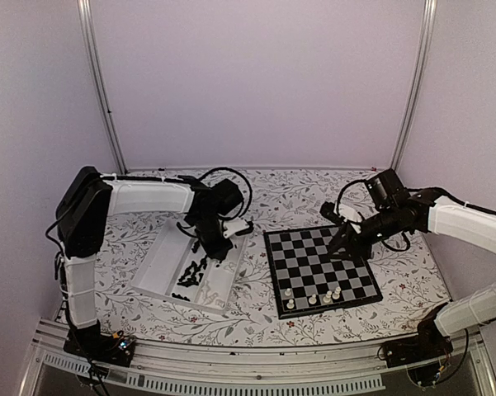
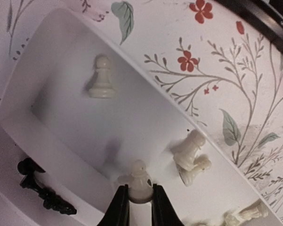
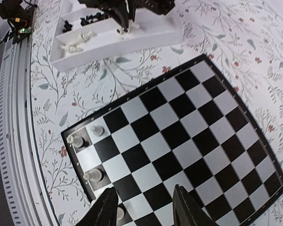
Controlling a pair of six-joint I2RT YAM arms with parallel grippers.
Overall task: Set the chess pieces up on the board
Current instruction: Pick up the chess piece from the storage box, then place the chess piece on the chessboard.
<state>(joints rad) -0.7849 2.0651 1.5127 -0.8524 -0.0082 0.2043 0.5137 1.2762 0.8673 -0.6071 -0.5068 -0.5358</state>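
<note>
My left gripper is down in the clear tray, shut on the base of a small white chess piece. More white pieces lie around it: a pawn on its side and two tipped ones. Black pieces fill the neighbouring compartment. In the top view the left gripper sits at the tray's right end. The board lies to the right with several white pieces along its near rows. My right gripper hovers open over the board, nothing between its fingers, near white pieces.
The tray lies at an angle left of the board on the floral cloth, with a heap of black pieces in it. A metal rail runs along the table's near edge. The right wrist view shows the tray beyond the board.
</note>
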